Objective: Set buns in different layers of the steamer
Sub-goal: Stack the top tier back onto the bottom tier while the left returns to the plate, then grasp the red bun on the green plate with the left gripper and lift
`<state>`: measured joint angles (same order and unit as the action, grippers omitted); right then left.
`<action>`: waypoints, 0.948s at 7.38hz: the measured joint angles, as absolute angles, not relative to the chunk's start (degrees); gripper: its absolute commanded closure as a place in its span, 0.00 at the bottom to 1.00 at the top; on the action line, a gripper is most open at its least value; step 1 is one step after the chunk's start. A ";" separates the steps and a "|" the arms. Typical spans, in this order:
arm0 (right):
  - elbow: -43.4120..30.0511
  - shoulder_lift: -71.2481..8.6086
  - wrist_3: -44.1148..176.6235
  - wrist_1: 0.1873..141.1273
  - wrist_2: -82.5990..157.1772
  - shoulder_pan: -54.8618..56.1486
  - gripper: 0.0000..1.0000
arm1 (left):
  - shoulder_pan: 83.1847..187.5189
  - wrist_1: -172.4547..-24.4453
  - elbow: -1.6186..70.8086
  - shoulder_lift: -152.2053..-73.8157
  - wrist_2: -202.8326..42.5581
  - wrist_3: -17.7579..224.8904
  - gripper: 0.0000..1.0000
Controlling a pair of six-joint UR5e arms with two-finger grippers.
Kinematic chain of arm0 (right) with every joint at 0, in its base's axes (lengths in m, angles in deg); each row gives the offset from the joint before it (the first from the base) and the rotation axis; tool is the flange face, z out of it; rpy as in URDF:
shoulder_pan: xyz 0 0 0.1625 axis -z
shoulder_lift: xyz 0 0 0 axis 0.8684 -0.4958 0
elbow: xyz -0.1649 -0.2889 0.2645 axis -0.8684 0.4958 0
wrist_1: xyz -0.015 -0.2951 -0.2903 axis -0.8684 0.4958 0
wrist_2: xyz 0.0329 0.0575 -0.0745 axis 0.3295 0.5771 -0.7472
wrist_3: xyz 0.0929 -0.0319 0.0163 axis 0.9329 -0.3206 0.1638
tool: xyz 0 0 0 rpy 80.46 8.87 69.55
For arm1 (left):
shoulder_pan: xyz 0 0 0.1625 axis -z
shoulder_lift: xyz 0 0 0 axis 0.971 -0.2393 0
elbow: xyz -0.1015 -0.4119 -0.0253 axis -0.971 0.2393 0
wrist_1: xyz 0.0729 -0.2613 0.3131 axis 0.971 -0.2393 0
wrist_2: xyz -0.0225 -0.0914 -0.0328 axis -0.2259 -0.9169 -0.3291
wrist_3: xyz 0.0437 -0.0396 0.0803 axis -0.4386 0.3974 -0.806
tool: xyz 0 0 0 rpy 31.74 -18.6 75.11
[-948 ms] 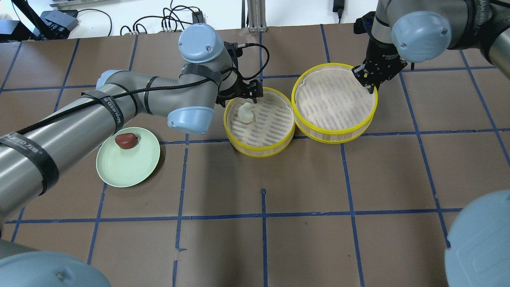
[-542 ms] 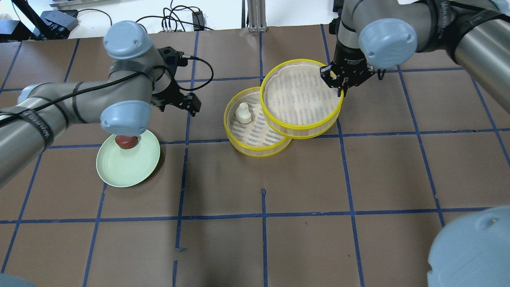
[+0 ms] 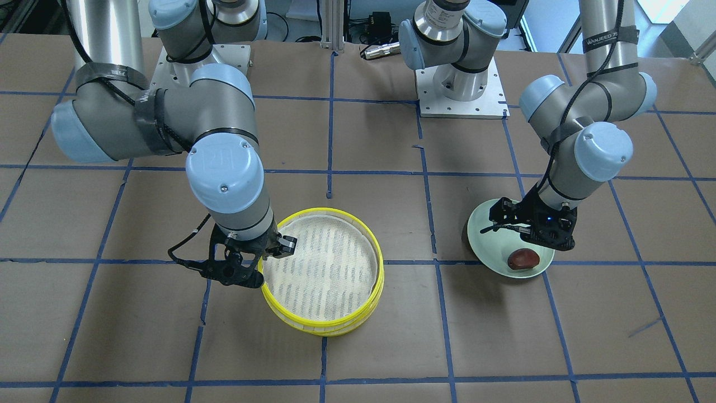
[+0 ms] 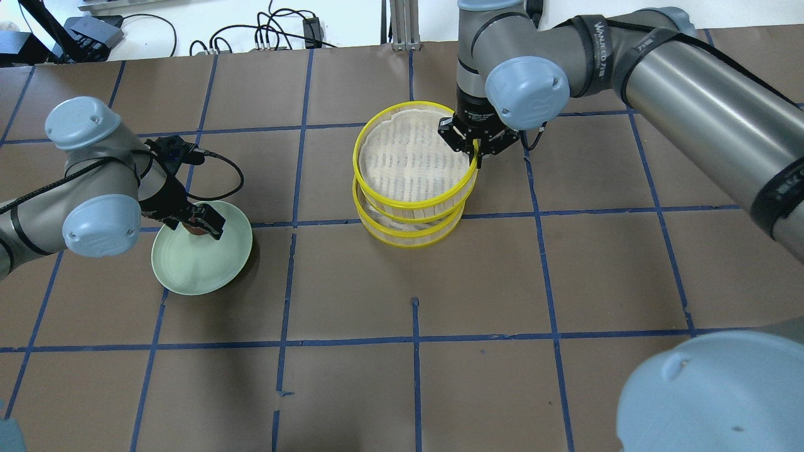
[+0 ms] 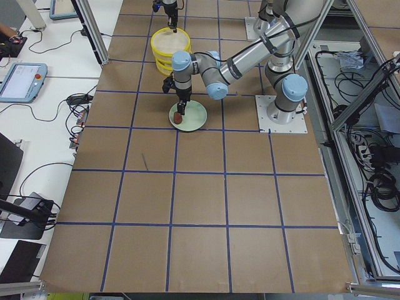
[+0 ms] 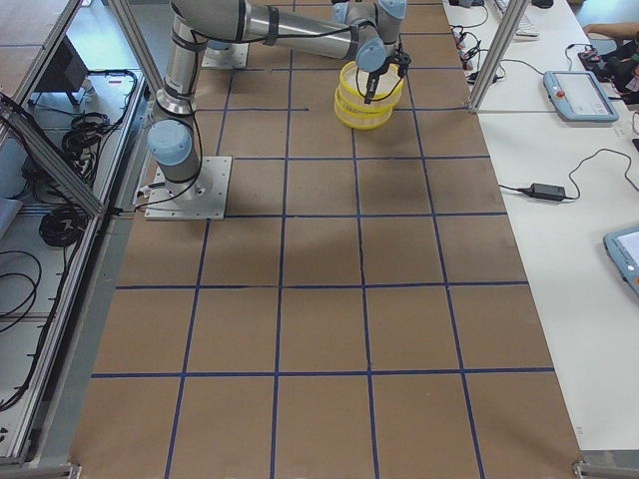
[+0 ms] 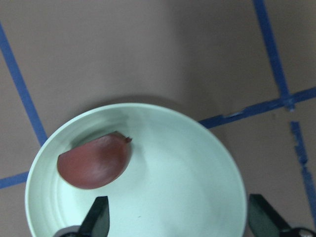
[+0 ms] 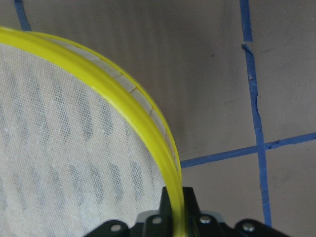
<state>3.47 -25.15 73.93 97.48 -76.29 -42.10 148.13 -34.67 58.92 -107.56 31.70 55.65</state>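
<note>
Here, my right gripper (image 4: 475, 149) is clenched on the yellow rim of the upper steamer tray (image 4: 408, 160). That tray sits over the lower steamer tray (image 4: 408, 234), slightly askew; I cannot tell whether it is seated. My left gripper (image 7: 180, 224) hangs released, wrist pointing straight down over the pale green plate (image 7: 197, 173). The reddish-brown bun (image 7: 96, 160), glossy with one pointed end, lies just ahead of one finger, outside the gap.
</note>
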 measured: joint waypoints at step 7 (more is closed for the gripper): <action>1.88 -24.26 72.76 98.95 -76.73 -42.82 0.91 | 147.38 -29.88 55.28 -112.51 31.82 55.27 0.70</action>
